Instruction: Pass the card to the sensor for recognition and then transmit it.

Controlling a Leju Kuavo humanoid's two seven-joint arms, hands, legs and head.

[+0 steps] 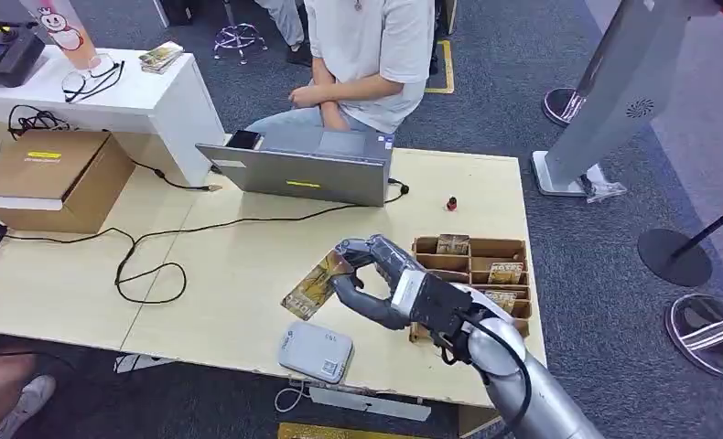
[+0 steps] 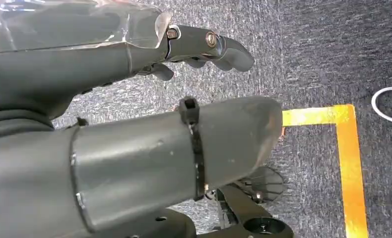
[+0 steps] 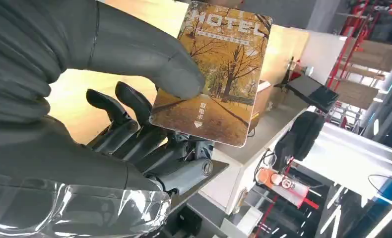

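**Card in hand, sensor just beside it**

Your right hand (image 1: 390, 279) pinches the card (image 1: 314, 285) between thumb and fingers (image 3: 134, 106); the right wrist view shows the thumb pressed on its printed face, fingers curled behind. The card hangs tilted over the surface (image 1: 239, 274), near the grey sensor (image 1: 316, 351) at the front edge. Your left hand (image 2: 134, 99) hangs over the carpet holding nothing, fingers loosely apart.

I judge the step in hand to be presenting the card. Lower it flat over the sensor's top, face parallel, and keep the pinch firm: it sits near one edge, so the card may pivot. Keep away from the wooden card tray (image 1: 472, 270) beside your wrist.
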